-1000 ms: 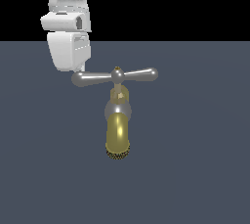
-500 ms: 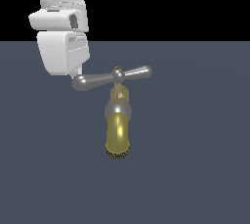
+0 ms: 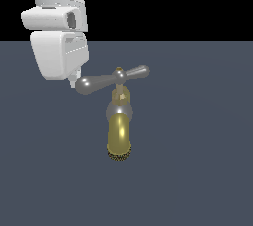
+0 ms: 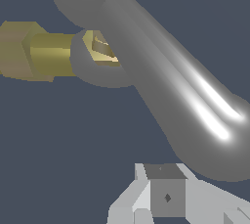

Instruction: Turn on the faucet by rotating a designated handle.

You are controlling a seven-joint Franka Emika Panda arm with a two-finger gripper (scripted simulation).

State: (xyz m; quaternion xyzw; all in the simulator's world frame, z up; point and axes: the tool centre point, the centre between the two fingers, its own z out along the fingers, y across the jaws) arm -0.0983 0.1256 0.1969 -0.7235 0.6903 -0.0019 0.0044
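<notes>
The handle sits on top of the faucet, roughly mid-scene in the exterior view, on a thin brass stem above the grey collar. It looks like a rigid, glossy metal bar with a ball hub and bulbous ends — stiff, not fragile, probably slick on the rounded surfaces, so a push is likely to slide off unless it lands square on the bar near an end. Best contact is judged to be the outer end: longest lever arm, least force to turn. A pinch is not obviously needed; a sideways shove against the bulb should rotate it about the stem. Its long axis runs roughly across the exterior view, tilted — the end on the exterior view's left sits lower and looks bigger, the end on the right higher. The brass spout hangs down toward the camera, ending in a dark ribbed rim. In the wrist view the bar crosses the frame diagonally, one bulb very close to the gripper. The gripper sits just beside the left-hand bulb in the exterior view, apparently touching or nearly so — cannot confirm contact. Whether its fingers are spread or closed cannot be told; nothing appears clamped between them. Floor is flat dark grey.
</notes>
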